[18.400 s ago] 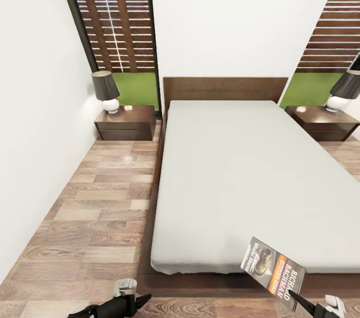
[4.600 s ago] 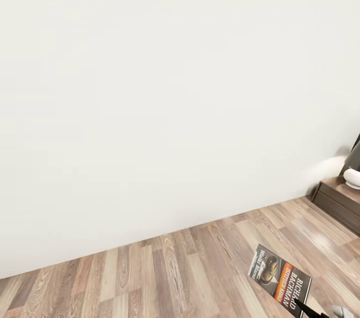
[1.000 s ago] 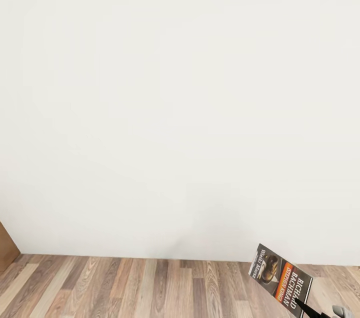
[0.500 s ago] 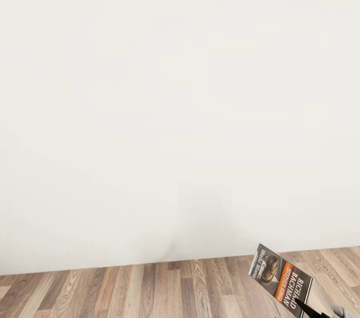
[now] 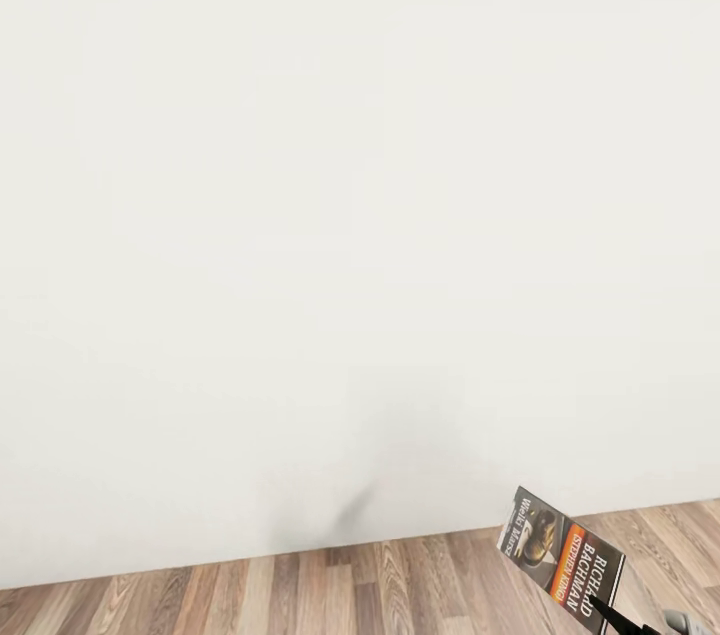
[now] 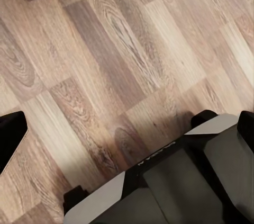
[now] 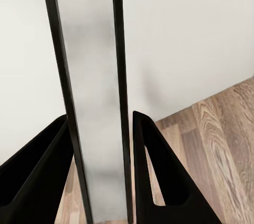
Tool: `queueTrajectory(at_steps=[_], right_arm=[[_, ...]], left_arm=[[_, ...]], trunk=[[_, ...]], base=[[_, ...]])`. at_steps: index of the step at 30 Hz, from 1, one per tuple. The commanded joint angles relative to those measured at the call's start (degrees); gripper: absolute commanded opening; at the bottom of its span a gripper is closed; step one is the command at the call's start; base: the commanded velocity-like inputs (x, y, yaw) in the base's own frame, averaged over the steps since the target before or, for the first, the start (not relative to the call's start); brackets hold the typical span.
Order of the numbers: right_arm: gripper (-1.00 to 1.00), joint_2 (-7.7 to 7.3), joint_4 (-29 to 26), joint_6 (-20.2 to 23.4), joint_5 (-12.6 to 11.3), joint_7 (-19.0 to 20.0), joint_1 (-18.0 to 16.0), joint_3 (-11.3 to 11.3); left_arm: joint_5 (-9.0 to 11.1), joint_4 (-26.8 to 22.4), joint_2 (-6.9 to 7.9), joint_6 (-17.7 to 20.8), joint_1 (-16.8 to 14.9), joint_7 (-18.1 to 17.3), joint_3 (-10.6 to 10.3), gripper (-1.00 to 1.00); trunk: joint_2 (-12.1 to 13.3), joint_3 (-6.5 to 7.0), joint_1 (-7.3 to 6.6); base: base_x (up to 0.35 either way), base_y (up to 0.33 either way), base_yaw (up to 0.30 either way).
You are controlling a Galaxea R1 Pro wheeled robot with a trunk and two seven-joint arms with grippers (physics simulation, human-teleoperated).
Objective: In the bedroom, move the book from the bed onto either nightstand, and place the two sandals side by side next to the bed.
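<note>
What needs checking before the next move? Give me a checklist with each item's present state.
1. Grip on the book: ok, the right gripper is shut on its edge.
2. Book clear of the floor: ok, held above it.
3. Nightstand ahead: not ok, the head view faces the white wall.
4. Left gripper state: open and empty; the left wrist view shows floor planks and the robot's base.
5. Room to turn: cannot tell.

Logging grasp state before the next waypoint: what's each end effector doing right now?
Left end effector: open and empty.
Right end effector: closed on the book, fingers pinching its edge, held above the floor.
</note>
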Motion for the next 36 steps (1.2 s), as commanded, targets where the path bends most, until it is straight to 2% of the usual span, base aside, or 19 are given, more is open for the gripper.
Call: queueTrajectory(at_steps=[1, 9, 27, 36], right_arm=[[-1.00, 0.00, 0.1, -0.1, -0.1, 0.2, 0.0, -0.1], [-1.00, 0.02, 0.1, -0.2, -0.1, 0.1, 0.0, -0.1], [-1.00, 0.03, 0.1, -0.2, -0.1, -0.1, 0.0, -0.1], [-1.00, 0.02, 0.1, -0.2, -0.1, 0.0, 0.0, -0.1]], left_arm=[[-0.4, 0.0, -0.01, -0.4, 0.0, 0.0, 0.0, 1.00], [-0.5, 0.0, -0.04, -0.4, 0.0, 0.0, 0.0, 1.00], [-0.5, 0.0, -0.04, -0.4, 0.0, 0.0, 0.0, 1.00], [-0.4, 0.0, -0.02, -0.4, 0.0, 0.0, 0.1, 1.00]], trunk=[[0.0, -0.02, 0.05], [0.0, -0.01, 0.05], [0.0, 0.54, 0.05], [0.0, 0.84, 0.05]], base=[[0.270, 0.000, -0.001], [0.120, 0.000, -0.088], [0.006, 0.000, -0.264], [0.239, 0.000, -0.201]])
